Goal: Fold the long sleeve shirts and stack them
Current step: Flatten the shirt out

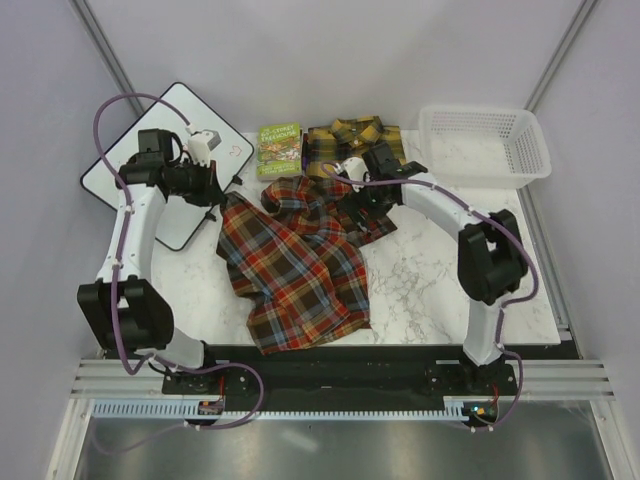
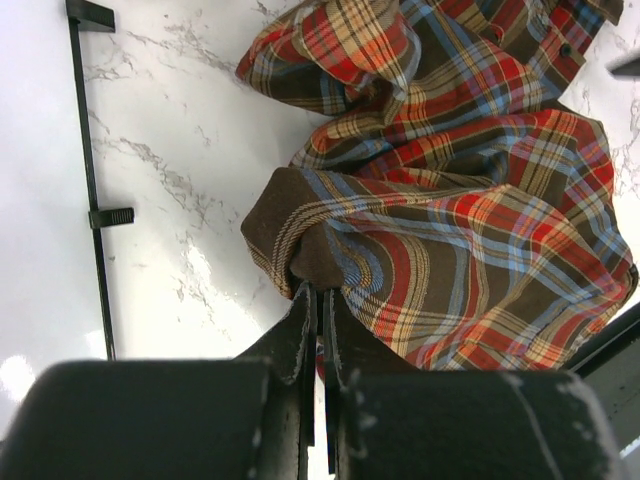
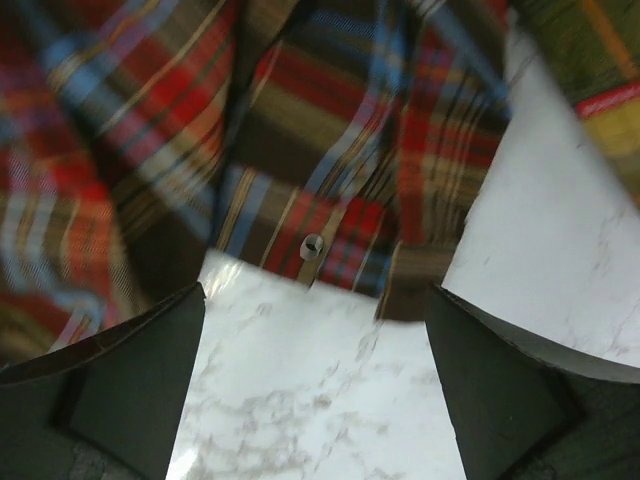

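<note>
Red shirt (image 1: 295, 270) lies crumpled on the table (image 1: 430, 290); left gripper (image 2: 315, 292) pinches its brown-lined edge, probably to pull it flat, while right gripper (image 3: 315, 300) hangs wide open over the button edge, seemingly for a second grip.

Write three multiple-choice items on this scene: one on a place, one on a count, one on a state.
1. The green book lies: A at the near edge; B at the far edge, beside the yellow-black shirt; C at the right edge.
2. Plaid shirts in view: A one; B two; C three.
3. The right arm's jaws stand: A open; B shut on cloth; C shut on nothing.
Key: 1 B, they lie side by side. 2 B, the red-brown shirt plus the yellow-black one. 3 A, the wrist view shows a wide gap.
</note>
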